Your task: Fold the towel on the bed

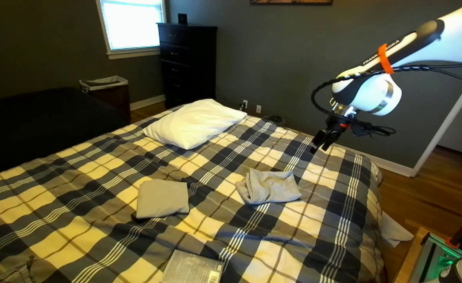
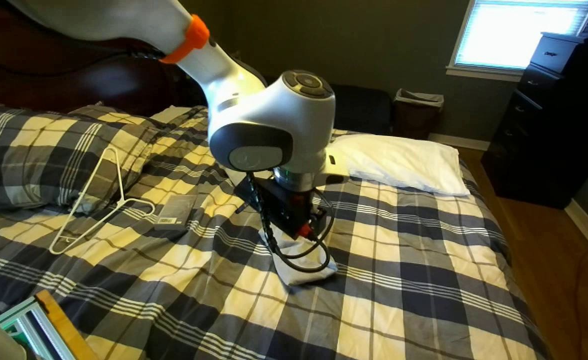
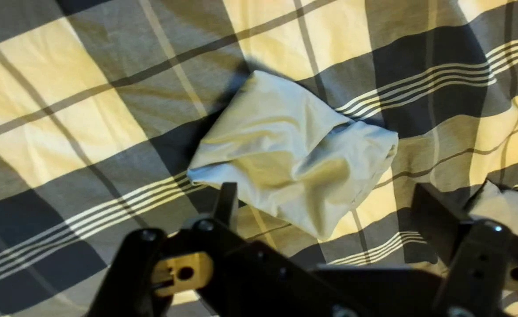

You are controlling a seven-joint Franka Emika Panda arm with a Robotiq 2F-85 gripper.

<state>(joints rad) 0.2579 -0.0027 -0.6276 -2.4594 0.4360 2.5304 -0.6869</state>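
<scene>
The towel, a small rumpled grey cloth, lies folded over on itself with creases and uneven edges. It shows in both exterior views [image 1: 270, 188] [image 2: 298, 267] and in the wrist view [image 3: 285, 149]. It rests on the plaid bed [image 1: 270, 154], also seen in both other views [image 2: 414, 260] [image 3: 61, 132]. My gripper [image 1: 319, 149] hangs in the air above the bed, apart from the towel. In the wrist view my gripper [image 3: 325, 187] has its fingers wide apart, with nothing between them. In an exterior view the arm hides the fingertips and part of the towel.
A white pillow [image 1: 195, 124] lies toward the far edge. A flat squared grey cloth [image 1: 162, 198] lies beside the towel, with something dark under its edge. A flat case [image 1: 193, 268] and a white hanger [image 2: 119, 202] also lie on the bed. A green-lit mount [image 1: 437, 255] stands by its edge.
</scene>
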